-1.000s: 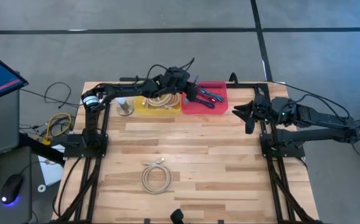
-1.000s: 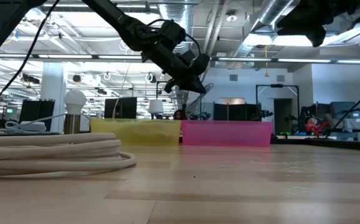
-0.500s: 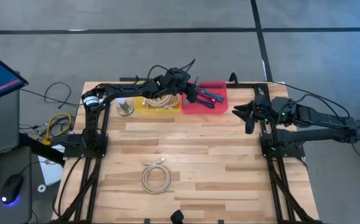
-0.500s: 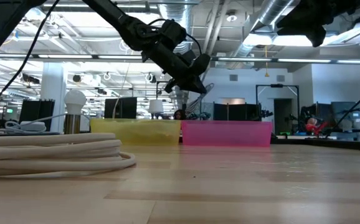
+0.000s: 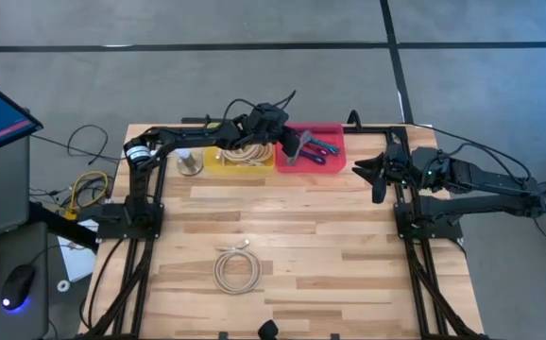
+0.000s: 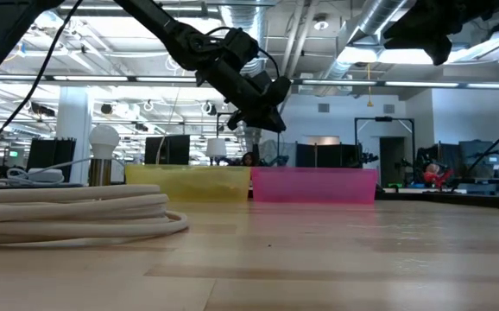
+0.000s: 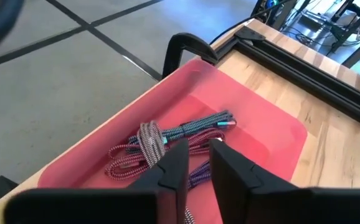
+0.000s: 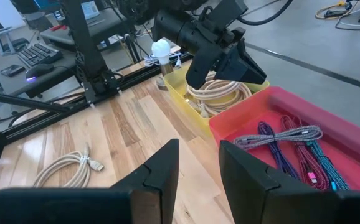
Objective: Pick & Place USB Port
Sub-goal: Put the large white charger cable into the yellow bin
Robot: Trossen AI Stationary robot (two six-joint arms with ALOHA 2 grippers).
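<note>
A red bin (image 5: 334, 130) stands at the table's far edge, and several braided USB cables (image 7: 180, 134) in pink, purple, teal and grey lie on its floor. My left gripper (image 5: 297, 151) hovers above the bin's left part, open by a narrow gap (image 7: 198, 163) with nothing between its fingers. A coiled white USB cable (image 5: 237, 269) lies flat on the table toward the near edge. My right gripper (image 5: 367, 178) waits open at the table's right side, above the surface.
A yellow bin (image 5: 212, 162) holding cream cables (image 8: 220, 93) touches the red bin's left side. A small lamp with a white bulb (image 5: 190, 162) stands to the left of it. Black frame rails (image 5: 145, 217) run along both table sides. Bare wood lies between the bins and the coil.
My left gripper has stayed above the red bin's left part and turned slightly at the wrist. It has let go of a grey braided cable, which now lies on the other cables in the bin, and the white coil has kept its place.
</note>
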